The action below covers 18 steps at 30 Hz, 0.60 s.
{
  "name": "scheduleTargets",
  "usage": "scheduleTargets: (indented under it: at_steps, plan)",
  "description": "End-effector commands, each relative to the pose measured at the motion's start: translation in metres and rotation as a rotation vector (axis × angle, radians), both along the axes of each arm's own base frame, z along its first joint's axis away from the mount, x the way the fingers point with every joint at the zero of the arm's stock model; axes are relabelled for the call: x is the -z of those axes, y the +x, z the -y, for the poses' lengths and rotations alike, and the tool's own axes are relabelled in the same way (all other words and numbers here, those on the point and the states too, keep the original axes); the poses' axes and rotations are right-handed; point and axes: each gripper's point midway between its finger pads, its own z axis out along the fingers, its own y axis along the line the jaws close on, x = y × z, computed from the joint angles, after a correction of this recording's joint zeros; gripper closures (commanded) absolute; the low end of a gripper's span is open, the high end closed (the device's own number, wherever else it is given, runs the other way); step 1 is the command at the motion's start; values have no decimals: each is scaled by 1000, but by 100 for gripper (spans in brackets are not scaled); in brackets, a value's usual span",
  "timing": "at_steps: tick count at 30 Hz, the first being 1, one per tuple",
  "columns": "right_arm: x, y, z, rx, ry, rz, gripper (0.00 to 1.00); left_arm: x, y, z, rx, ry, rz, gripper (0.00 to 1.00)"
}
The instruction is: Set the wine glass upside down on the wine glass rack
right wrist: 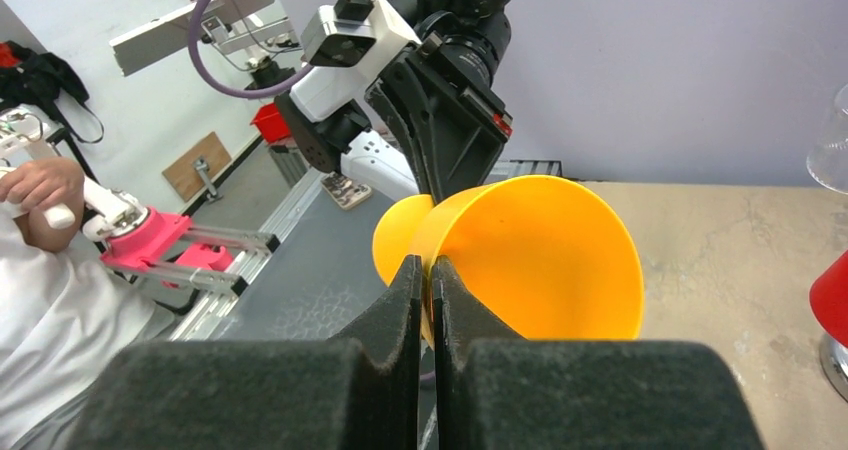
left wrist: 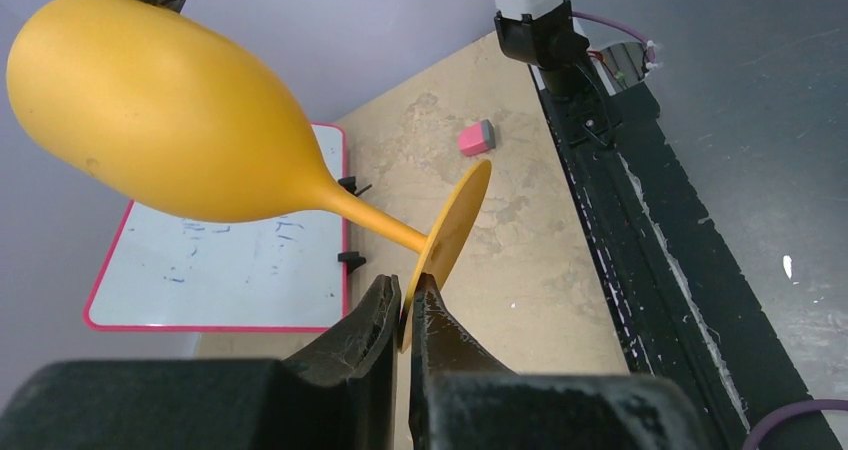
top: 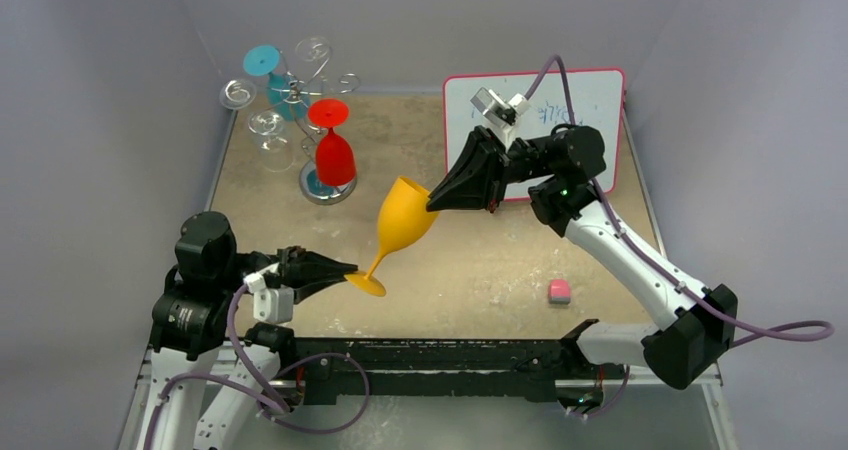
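A yellow wine glass [top: 403,220] hangs tilted in the air between my two grippers. My left gripper [top: 350,269] is shut on the edge of its round foot [left wrist: 450,232]. My right gripper [top: 432,205] is shut on the bowl's rim [right wrist: 530,260], one finger inside and one outside. The bowl [left wrist: 160,130] points up and to the right. The silver wire wine glass rack [top: 305,90] stands at the back left on its round base [top: 328,192]. A red glass [top: 334,150], a teal glass [top: 272,75] and a clear glass [top: 270,138] hang on it upside down.
A white board with a pink frame [top: 560,120] lies at the back right under my right arm. A small pink eraser [top: 559,290] sits front right. A black rail [top: 440,360] runs along the near edge. Grey walls close in the left, back and right sides.
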Motion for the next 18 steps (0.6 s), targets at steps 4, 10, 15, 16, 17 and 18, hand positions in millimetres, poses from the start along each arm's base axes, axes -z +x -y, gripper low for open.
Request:
scheduleTargets:
  at_steps: [4, 10, 15, 16, 17, 18]
  plan:
    - [-11, 0, -1, 20, 48, 35, 86, -12, -2, 0, -2, -15, 65, 100]
    - [-19, 6, -2, 78, 70, 17, 63, -14, -4, -1, -5, -16, 74, 100]
    - [-24, 20, -4, 184, 91, -7, 39, -14, -4, -1, -14, -15, 80, 100]
    - [-25, 23, -4, 204, 96, -4, 36, -14, -4, -2, -15, -14, 81, 100]
    - [-27, 25, -3, 222, 101, -5, 33, -15, -4, -2, -18, -14, 83, 100]
    - [-27, 26, -3, 235, 103, -6, 30, -15, -4, -2, -19, -13, 83, 100]
